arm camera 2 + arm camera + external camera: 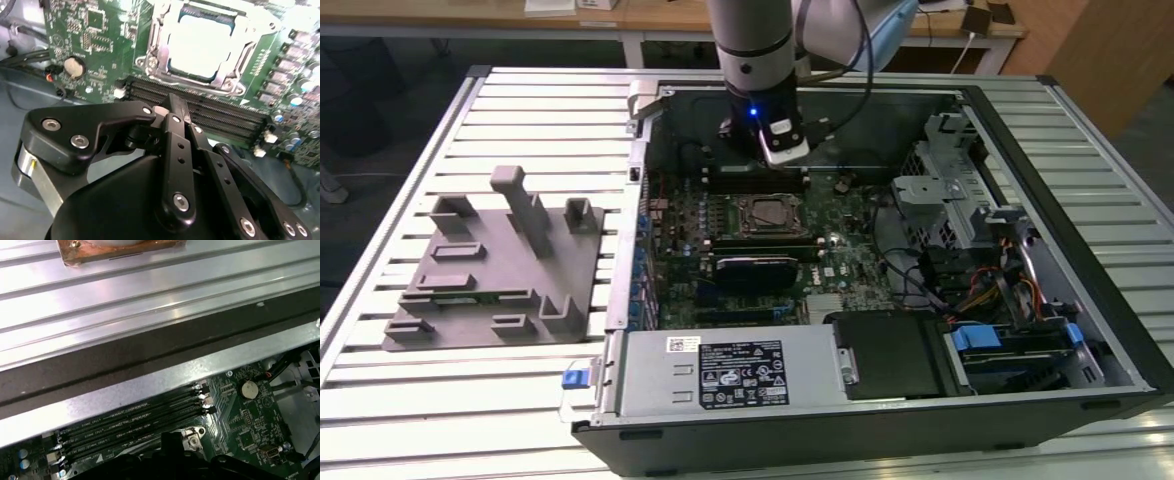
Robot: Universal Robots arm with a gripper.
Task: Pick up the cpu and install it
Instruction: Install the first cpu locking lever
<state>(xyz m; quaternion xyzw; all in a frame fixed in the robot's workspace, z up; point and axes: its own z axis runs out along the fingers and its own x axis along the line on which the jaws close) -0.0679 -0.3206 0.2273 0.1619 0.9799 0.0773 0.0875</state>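
Gripper [781, 152] hangs inside the open computer case [1067, 130], above the memory slots [210, 107]; its fingers [172, 107] are pressed together, holding nothing. The cpu [200, 45] sits in the motherboard socket [155, 60], just beyond the slots.

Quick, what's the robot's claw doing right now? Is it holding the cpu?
Gripper: jaws shut together, nothing between them. It hangs over the memory slots; the cpu sits in the motherboard's socket.

arm [754, 45]: silver-grey tube, black wrist, blue light | gripper [172, 107]: black linkage bars, silver screws | cables: black, looped
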